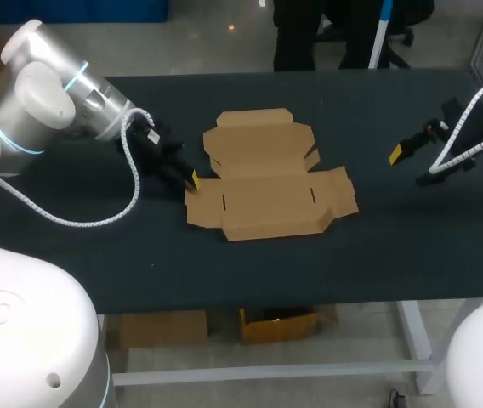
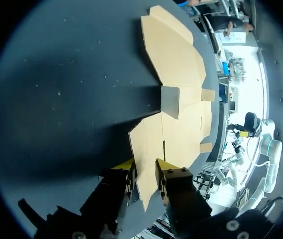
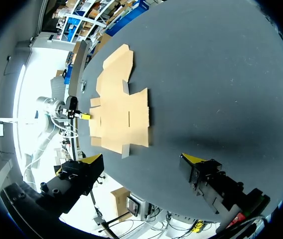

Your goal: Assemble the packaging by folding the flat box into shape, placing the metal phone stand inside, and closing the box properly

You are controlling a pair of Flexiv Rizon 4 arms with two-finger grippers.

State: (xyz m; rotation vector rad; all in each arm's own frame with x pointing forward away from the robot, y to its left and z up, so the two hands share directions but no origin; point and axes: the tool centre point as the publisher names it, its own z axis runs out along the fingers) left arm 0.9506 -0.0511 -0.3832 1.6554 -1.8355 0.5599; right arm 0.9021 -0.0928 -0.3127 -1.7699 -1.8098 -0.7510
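Note:
The flat brown cardboard box [image 1: 267, 183] lies unfolded in the middle of the dark table. My left gripper [image 1: 194, 180] is at the box's left side flap. In the left wrist view the flap's corner [image 2: 144, 164] sits between the yellow tips of my left gripper [image 2: 145, 169], and the jaws stand a little apart, wider than the sheet. My right gripper [image 1: 397, 153] hovers open well to the right of the box, with nothing in it. In the right wrist view the box [image 3: 119, 112] lies far ahead of my right gripper [image 3: 141, 159]. No metal phone stand is in view.
The dark table top [image 1: 394, 246] stretches bare around the box, with its front edge near the view's lower part. My left arm's cable [image 1: 131, 183] loops over the table to the left of the box.

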